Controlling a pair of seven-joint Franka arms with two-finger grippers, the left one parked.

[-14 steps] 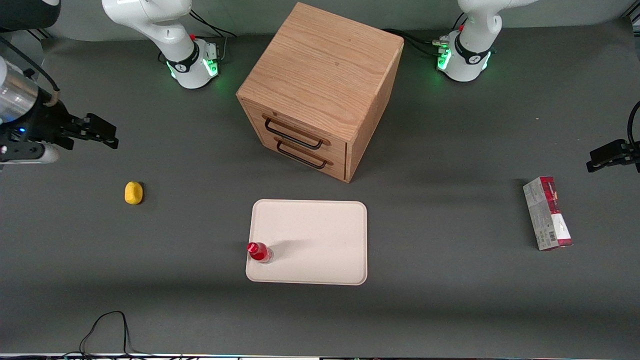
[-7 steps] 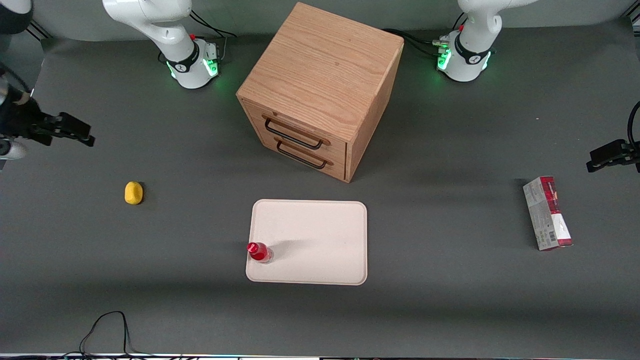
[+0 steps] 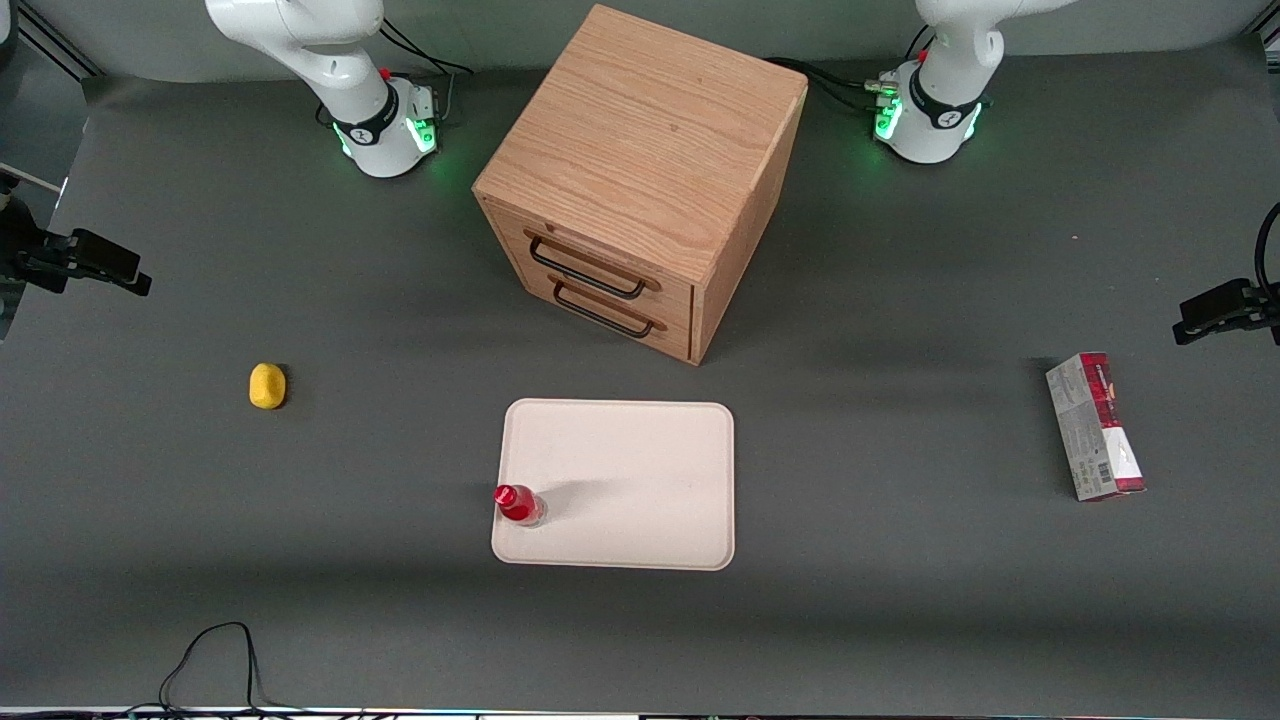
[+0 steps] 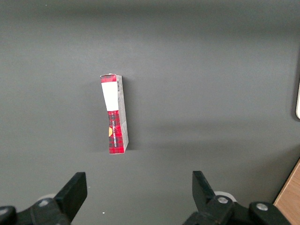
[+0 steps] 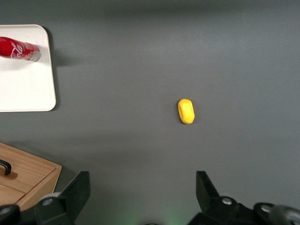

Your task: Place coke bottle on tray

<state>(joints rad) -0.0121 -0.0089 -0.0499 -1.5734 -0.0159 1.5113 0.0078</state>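
Note:
The small red coke bottle (image 3: 518, 504) stands upright on the cream-white tray (image 3: 640, 470), at the tray's corner nearest the front camera and toward the working arm's end. The wrist view shows the coke bottle (image 5: 19, 49) on the tray (image 5: 28, 89) too. My gripper (image 3: 110, 268) hangs high at the working arm's end of the table, well away from the tray. It is open, its fingers (image 5: 77, 190) spread wide with nothing between them.
A wooden two-drawer cabinet (image 3: 640, 180) stands farther from the camera than the tray. A yellow lump (image 3: 266, 385) lies between the gripper and the tray. A red-and-grey carton (image 3: 1095, 425) lies toward the parked arm's end. A black cable (image 3: 215, 660) loops at the near edge.
The gripper has drawn back toward the working arm's end of the table, farther from the tray. The bottle and tray have stayed put.

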